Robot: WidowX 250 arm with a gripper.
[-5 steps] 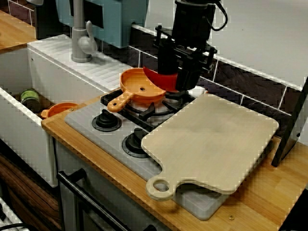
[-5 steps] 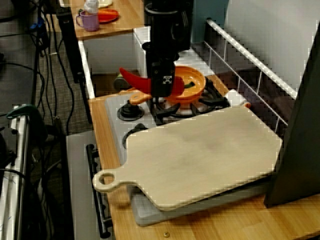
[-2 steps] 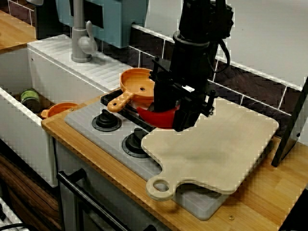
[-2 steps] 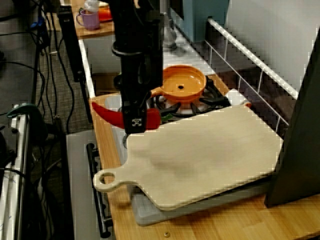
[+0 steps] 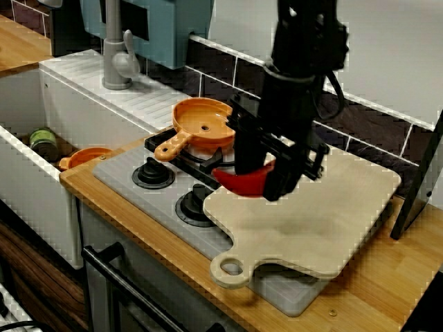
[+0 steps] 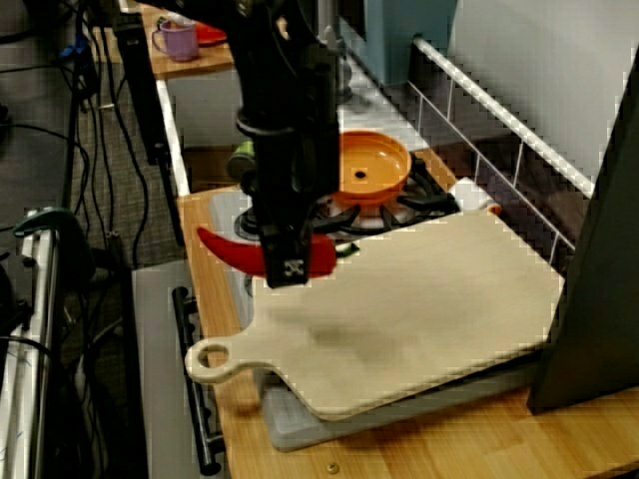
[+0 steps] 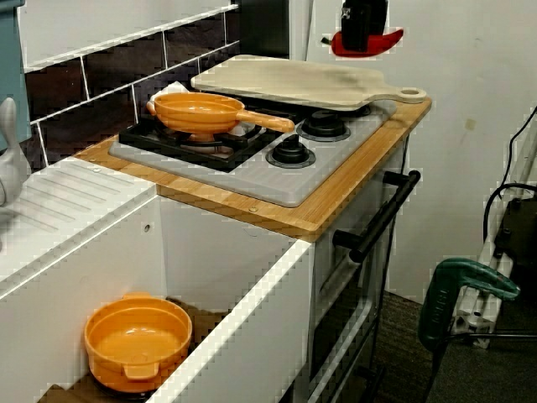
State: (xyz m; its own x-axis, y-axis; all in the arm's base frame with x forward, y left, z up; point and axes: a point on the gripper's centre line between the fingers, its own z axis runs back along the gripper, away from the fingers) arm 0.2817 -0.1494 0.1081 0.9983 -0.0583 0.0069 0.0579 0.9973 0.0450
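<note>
My black gripper (image 5: 261, 181) is shut on a red chili pepper (image 5: 242, 182) and holds it in the air, over the stove-side edge of a pale wooden cutting board (image 5: 315, 207). In the view along the counter the pepper (image 6: 232, 250) sticks out left of the gripper (image 6: 290, 265), above the board's (image 6: 409, 299) corner. From the sink side the gripper (image 7: 362, 32) and pepper (image 7: 373, 42) hang clearly above the board (image 7: 294, 82). An orange pan (image 5: 203, 123) sits on the back burner behind the gripper.
The board lies across the right half of a grey stove with two black knobs (image 5: 153, 173). Left of the stove is a white sink holding an orange bowl (image 7: 138, 340) and a green can (image 5: 43, 142). A grey faucet (image 5: 118, 55) stands behind. A dark panel (image 6: 599, 249) leans at the far right.
The gripper carried the pepper away from above the orange pan, forward and lower, to the near edge of the cutting board. The pan and board stayed put.
</note>
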